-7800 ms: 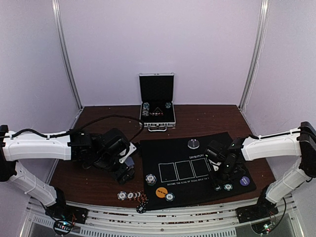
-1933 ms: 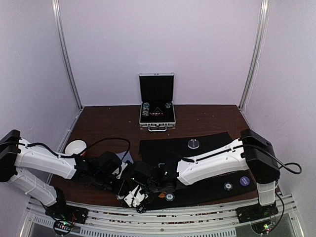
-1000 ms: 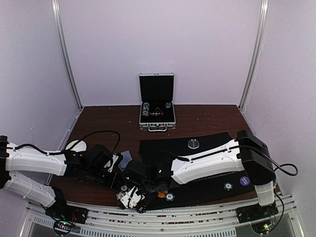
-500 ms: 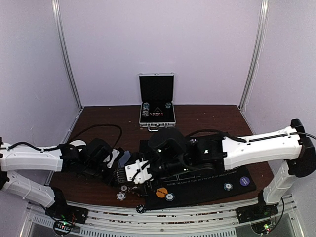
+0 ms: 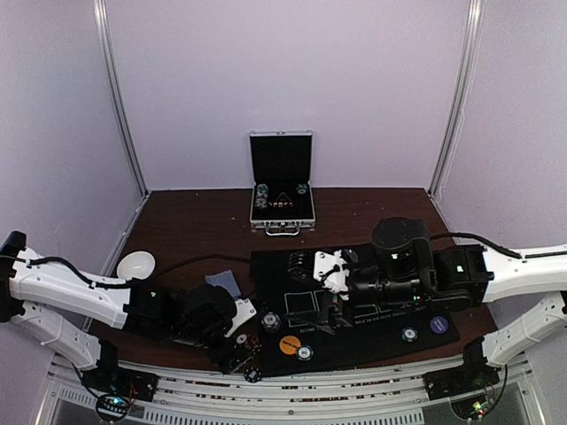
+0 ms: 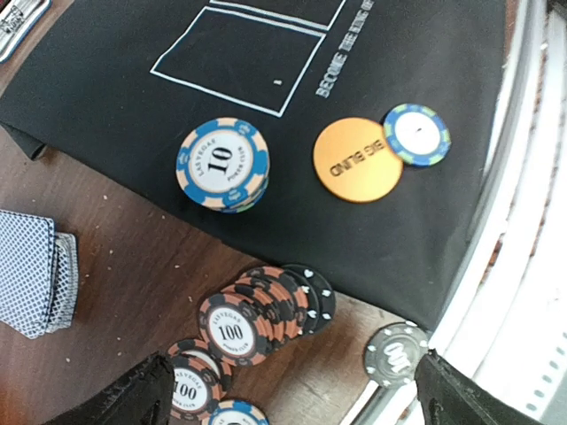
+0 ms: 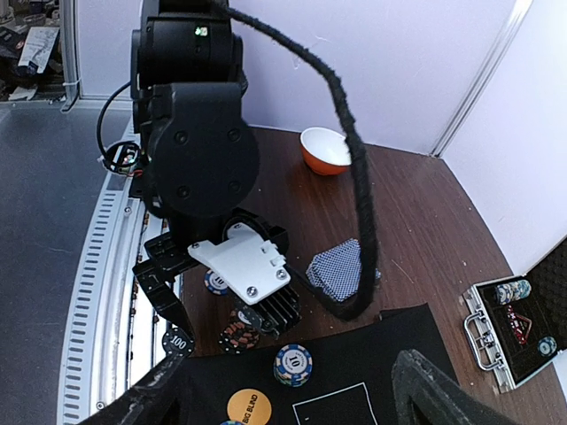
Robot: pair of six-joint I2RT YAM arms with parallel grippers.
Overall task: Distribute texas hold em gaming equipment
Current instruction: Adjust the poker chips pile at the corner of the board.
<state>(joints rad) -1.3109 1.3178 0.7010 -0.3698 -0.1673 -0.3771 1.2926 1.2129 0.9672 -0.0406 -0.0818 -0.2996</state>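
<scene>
On the top view, with 12 o'clock pointing away from me, the silver case (image 5: 282, 197) stood open at 12 on the far side of the wooden table (image 5: 186, 221). The orange-and-white bowl (image 7: 324, 150) sat at about 10 near the left edge. The black mat (image 5: 372, 305) covered the right half. My right arm (image 5: 496, 270) reached across it toward my left arm (image 7: 195, 150), which stood between that gripper and the bowl. Seen from my left wrist, the pile of brown 100 chips (image 6: 254, 317) lay just ahead of my left gripper (image 6: 297, 382), at 12 o'clock from the gap. A black chip (image 6: 394, 354) sat at 2 by the table's near edge and the deck of cards (image 6: 35, 270) at 10 on bare wood. Farther on, the mat held a blue 10 chip stack (image 6: 221, 165) and the orange Big Blind button (image 6: 357, 159), with a blue-green chip (image 6: 416, 135) touching its rim. The purple button (image 5: 438, 324) lay at the mat's near right corner, well apart from both grippers. My left gripper's fingers were spread wide, holding nothing. My right gripper (image 7: 288, 370) was also wide apart and empty.
</scene>
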